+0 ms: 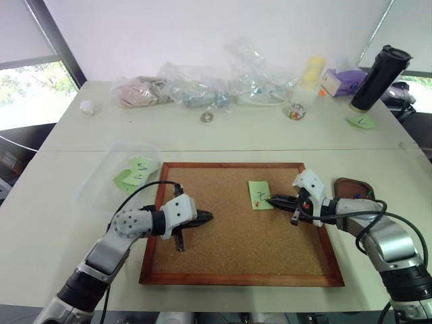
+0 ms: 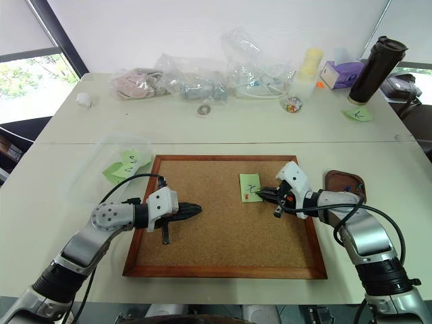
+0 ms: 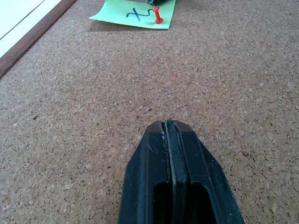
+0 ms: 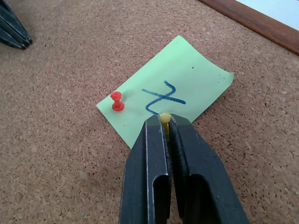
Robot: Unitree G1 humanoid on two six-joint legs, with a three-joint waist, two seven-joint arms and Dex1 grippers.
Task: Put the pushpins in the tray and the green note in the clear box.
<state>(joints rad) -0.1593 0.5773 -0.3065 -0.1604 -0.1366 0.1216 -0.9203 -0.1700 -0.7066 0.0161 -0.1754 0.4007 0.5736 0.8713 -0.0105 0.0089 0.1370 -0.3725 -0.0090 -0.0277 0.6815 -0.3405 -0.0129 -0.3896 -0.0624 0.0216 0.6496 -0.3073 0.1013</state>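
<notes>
The green note [image 4: 187, 79] with a blue scribble lies on the cork board [image 1: 229, 256], right of its middle. A red pushpin [image 4: 116, 101] stands in the note's corner. My right gripper [image 4: 161, 123] is shut on a yellow pushpin [image 4: 165, 117] at the note's right edge. Over the board's left part, my left gripper [image 3: 169, 126] is shut and holds nothing. The dark-brown tray [image 1: 354, 189] sits just off the board's right edge, behind my right wrist. The clear box [image 1: 101, 175] stands left of the board with green notes [image 1: 138, 169] inside.
Clear plastic bags [image 1: 202, 84] lie along the table's far side. A black bottle [image 1: 380, 77], a purple tissue box [image 1: 341, 81], a yellow-capped bottle [image 1: 309, 77] and a small jar [image 1: 294, 111] stand at the back right. Another green note [image 1: 362, 122] lies near the bottle.
</notes>
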